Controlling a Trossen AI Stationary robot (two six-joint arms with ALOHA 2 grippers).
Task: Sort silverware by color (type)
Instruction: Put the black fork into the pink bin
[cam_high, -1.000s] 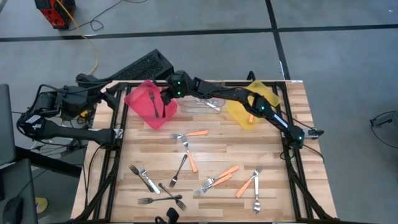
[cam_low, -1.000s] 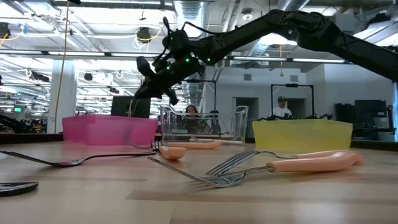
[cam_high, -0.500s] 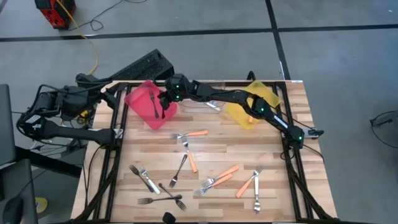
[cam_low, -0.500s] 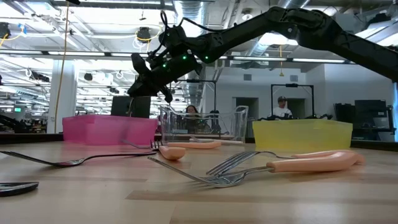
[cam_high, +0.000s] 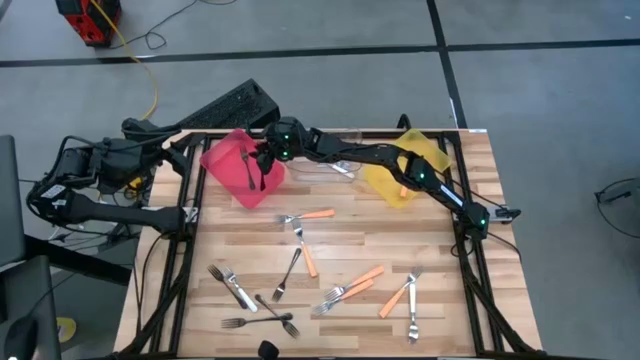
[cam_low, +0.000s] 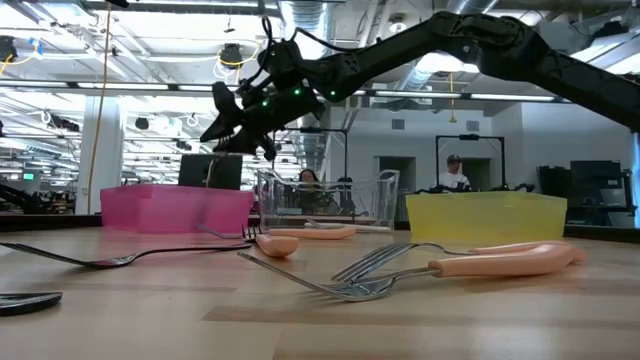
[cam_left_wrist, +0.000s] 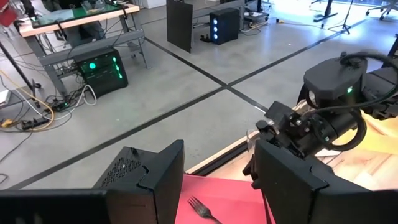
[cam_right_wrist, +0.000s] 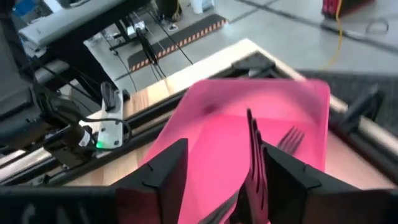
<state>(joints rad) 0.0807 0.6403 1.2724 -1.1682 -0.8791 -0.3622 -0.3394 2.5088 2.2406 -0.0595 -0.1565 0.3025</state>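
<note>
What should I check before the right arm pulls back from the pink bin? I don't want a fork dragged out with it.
1. Right gripper fingers apart over the pink bin: ok.
2. Dark fork inside the bin: ok.
3. Fork free of both fingers: cannot tell, it stands close to one.
4. Left gripper open, waiting at the table's left edge, clear of the right arm: ok.
5. Sorting finished: not ok, loose forks lie on the table.
</note>
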